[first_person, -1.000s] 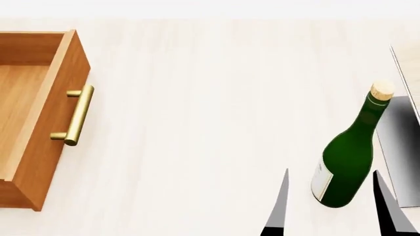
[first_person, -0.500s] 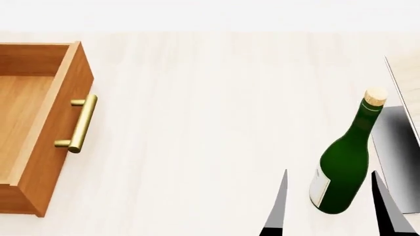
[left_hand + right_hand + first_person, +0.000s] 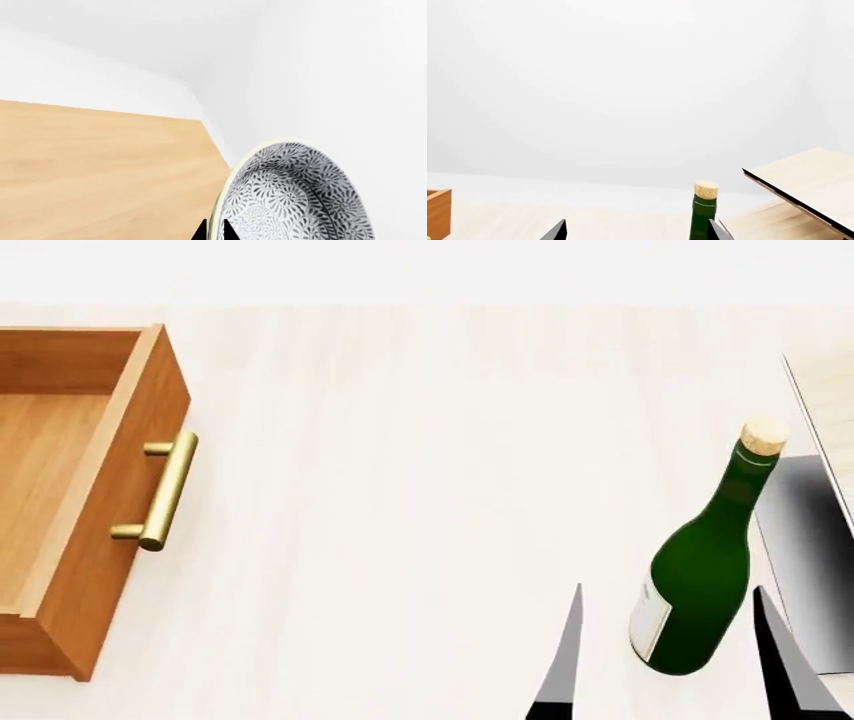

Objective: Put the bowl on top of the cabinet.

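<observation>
bowl (image 3: 297,197) rim pinched in left gripper (image 3: 215,233), right gripper (image 3: 667,660) spread wide

One bowl (image 3: 293,197), white with a grey speckled pattern, shows in the left wrist view. One green bottle (image 3: 698,580) with one cork stands on the pale table (image 3: 427,490). One reddish-brown open drawer of the cabinet (image 3: 80,500) is in view, bearing one brass bar handle (image 3: 160,490) (on two short posts). One pale rack (image 3: 807,187) appears at the far right, probably on a single dark base. Two dark fingertips (image 3: 567,660) of one gripper are visible.
</observation>
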### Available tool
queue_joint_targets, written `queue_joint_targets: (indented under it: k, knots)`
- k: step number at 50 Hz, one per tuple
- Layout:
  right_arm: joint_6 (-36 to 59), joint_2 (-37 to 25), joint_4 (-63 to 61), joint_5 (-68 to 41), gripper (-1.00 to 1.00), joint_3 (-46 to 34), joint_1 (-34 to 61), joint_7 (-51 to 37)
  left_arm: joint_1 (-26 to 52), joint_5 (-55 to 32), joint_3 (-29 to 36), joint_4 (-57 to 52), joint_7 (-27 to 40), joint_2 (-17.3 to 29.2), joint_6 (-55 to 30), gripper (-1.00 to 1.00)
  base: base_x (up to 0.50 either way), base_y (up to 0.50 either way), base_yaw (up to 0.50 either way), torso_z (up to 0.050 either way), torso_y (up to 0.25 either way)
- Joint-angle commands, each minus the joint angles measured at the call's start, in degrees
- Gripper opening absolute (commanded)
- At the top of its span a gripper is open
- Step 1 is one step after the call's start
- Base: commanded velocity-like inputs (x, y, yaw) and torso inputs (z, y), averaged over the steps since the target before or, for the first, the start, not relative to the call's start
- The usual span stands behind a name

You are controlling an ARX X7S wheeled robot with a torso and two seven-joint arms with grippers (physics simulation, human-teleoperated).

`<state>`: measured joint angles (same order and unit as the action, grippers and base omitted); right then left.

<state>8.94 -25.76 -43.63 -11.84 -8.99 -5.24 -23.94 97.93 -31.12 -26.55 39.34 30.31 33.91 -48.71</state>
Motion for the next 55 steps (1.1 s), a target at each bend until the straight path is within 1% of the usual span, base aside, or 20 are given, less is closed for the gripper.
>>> queue_joint_targets:
  k: [1,6,12,15,22,26,36,41,46,47,55]
  knots:
    - [0.65,0.88,0.10,0.90,1.00,1.06,0.25,1.22,-0.23,1.21,-3.40,3.55,2.41,-0.92,1.30,-1.00,0.00,0.00,0.00,0.000,0.000]
    - [0.79,0.75,0.03,0.76,1.00,1.06,0.31,1.19,-0.77,0.69,-4.65,3.05,3.44,-0.89,0.90,-1.00,0.00,0.00,0.00,0.000,0.000]
    - [0.62,0.75,0.25,0.85,1.00,0.71,0.35,1.24,-0.96,0.98,-4.40,2.85,3.69,-0.65,0.86,-1.00,0.00,0.00,0.00,0.000,0.000]
    - [0.56,0.76,0.31,0.95,1.00,0.59,0.26,1.17,-2.24,1.30,-4.75,3.03,3.92,-0.22,1.35,-1.00,0.00,0.00,0.00,0.000,0.000]
    - [0.40,0.79,0.62,1.14,1.00,0.23,0.37,1.14,-3.08,1.50,-4.43,3.34,3.35,-0.15,1.61,-1.00,0.00,0.00,0.00,0.000,0.000]
    - [0.45,0.79,0.75,1.15,1.00,-0.07,0.50,1.21,-4.17,1.32,-5.20,5.46,2.21,-0.11,3.05,-1.00,0.00,0.00,0.00,0.000,0.000]
    - [0.36,0.70,0.82,1.24,1.00,-0.33,0.53,1.12,-5.63,1.40,-5.86,5.91,2.28,0.43,3.51,-1.00,0.00,0.00,0.00,0.000,0.000]
    - [0.43,0.63,0.80,1.42,1.00,-0.48,0.62,1.02,-6.40,1.79,-5.94,8.09,1.25,0.96,5.00,-1.00,0.00,0.00,0.00,0.000,0.000]
    - [0.51,0.61,0.89,1.47,1.00,-0.74,0.81,1.05,-6.45,1.36,-6.15,7.72,0.96,1.14,4.31,-1.00,0.00,0.00,0.00,0.000,0.000]
    - [0.50,0.59,0.93,1.45,1.00,-0.77,0.81,1.06,-6.18,1.49,-5.72,7.49,0.95,1.18,3.87,1.00,0.00,0.00,0.00,0.000,0.000]
    - [0.46,0.45,0.93,1.39,1.00,-0.82,0.83,1.01,-5.42,1.14,-4.97,4.89,1.65,0.58,1.65,1.00,0.00,0.00,0.00,0.000,-0.005]
